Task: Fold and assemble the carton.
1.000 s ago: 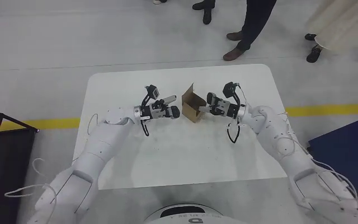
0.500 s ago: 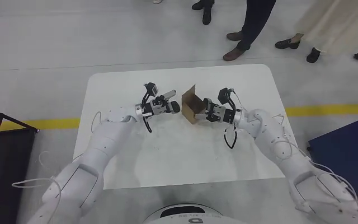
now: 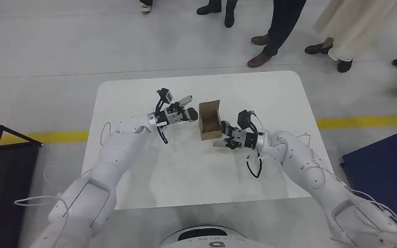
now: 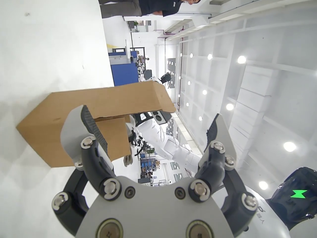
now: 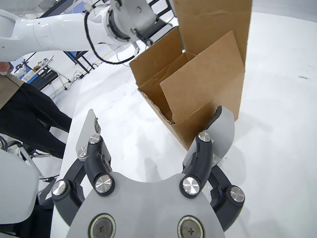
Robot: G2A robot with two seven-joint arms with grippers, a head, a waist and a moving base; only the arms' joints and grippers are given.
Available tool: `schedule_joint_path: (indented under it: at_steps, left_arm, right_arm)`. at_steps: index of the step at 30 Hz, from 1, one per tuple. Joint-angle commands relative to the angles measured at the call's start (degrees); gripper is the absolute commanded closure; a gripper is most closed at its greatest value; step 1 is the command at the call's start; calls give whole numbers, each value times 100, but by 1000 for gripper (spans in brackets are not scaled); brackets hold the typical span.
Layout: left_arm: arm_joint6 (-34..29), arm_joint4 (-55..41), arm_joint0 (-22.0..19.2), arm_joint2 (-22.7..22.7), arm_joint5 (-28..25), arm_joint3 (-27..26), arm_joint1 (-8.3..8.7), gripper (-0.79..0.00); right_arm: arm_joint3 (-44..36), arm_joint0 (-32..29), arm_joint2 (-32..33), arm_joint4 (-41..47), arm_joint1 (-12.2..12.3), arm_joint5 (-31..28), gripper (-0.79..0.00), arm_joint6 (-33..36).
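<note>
The brown carton (image 3: pixel 209 118) is sitting on the white surface (image 3: pixel 186 180), closer to the far edge than to the near one and roughly midway between the left and right edges. Its flaps are sticking out unfolded. In the right wrist view the carton (image 5: pixel 205 87) is showing one tall flap rising beside the opening and a shorter one leaning across it, with the hollow inside plain to see. The left claw (image 3: pixel 189 113) is hovering just beside the carton's left side, well above the surface. In the left wrist view the left claw (image 4: pixel 150 115) is gaping wide and gripping nothing. One of its fingers (image 4: pixel 81 127) is overlapping a flap of the carton (image 4: pixel 99 97), though I cannot tell whether it is touching the cardboard, while the other finger is pointing into open air. The right claw (image 3: pixel 222 137) is sitting at the carton's near right corner, close above the surface. In its own view the right claw (image 5: pixel 156 115) is also spreading wide with nothing clamped. The carton's lower corner is reaching in between its fingers, and one finger (image 5: pixel 225 125) is lying right against that corner's outer wall. The other finger is standing well apart from the cardboard, over bare surface.
</note>
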Motion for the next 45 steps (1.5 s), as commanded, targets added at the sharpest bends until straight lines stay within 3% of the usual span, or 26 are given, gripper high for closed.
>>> schedule_joint_path:
  at_steps: [1,6,10,14,20,24,31,33,42,45]
  left_arm:
    - [3,-38,-41,-95,-67,68,22,-785]
    - [-97,-191,-106,-365,-155,140,100,-785]
    - [-369,-331,-31,-646,-210,184,224,-785]
    - [-833,-358,256,-926,166,-96,422,-785]
    - [-1022,35,892,-1289,355,-1067,721,-785]
    - [-925,585,1142,-1268,258,-1477,812,-785]
    - [-677,946,1144,-992,11,-1652,768,-785]
    - [-631,1030,1101,-875,-36,-1621,740,-785]
    - [-571,1057,926,-457,-96,-1421,624,-785]
    - [-561,1037,904,-396,-106,-1404,620,-785]
  right_arm:
    - [-140,-32,-64,-33,54,0,-696,5]
    - [-338,-65,-86,-70,189,0,-702,-193]
    - [-537,-223,177,-142,319,0,-705,-1042]
    - [-415,-395,378,135,375,9,-699,-1903]
    - [70,-165,169,802,151,254,-656,-1412]
    - [198,-15,31,1278,14,771,-600,-714]
    - [-9,173,-64,2356,-118,1836,-508,1009]
    - [-130,163,-23,2413,-117,2082,-431,1237]
    - [-755,-21,181,2484,-72,3114,-366,2123]
    - [-1020,-112,276,2462,-52,3360,-385,2231]
